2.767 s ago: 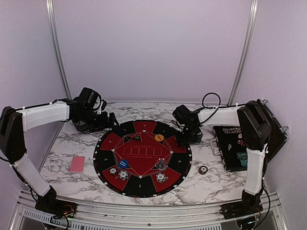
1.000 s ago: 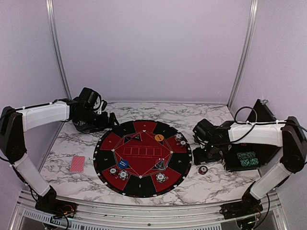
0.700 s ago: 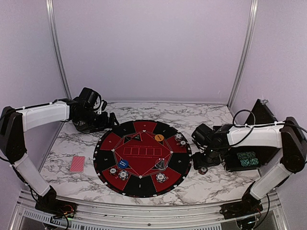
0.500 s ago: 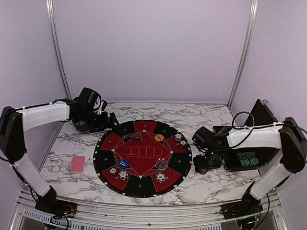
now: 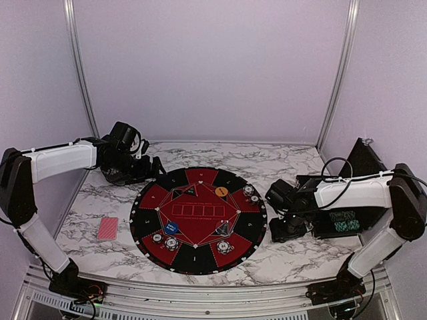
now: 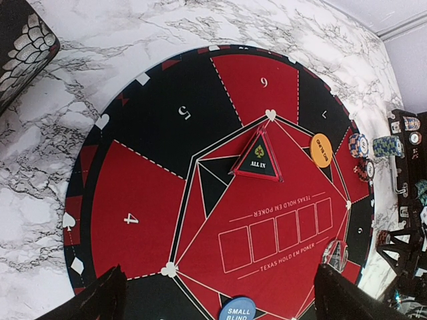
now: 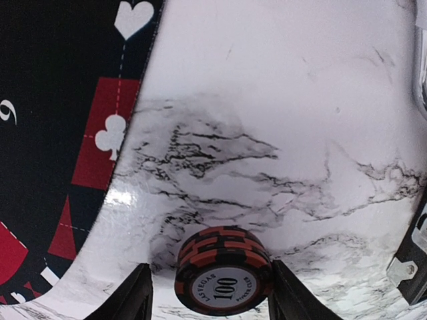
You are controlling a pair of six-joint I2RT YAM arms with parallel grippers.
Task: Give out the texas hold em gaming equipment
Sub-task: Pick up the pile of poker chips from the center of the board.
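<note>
Red chip stack (image 7: 223, 279), just one, sits between right jaws.

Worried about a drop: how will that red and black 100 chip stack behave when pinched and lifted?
The chip stack seems to show several layers, so pinched at the rims it may shear apart. It looks rigid, probably not fragile. Its round edge could twist or slip in the right gripper.

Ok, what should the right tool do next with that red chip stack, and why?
Probably close the right tool on the red chip stack: it sits on the marble table between the fingers, with a gap at one finger.
</note>
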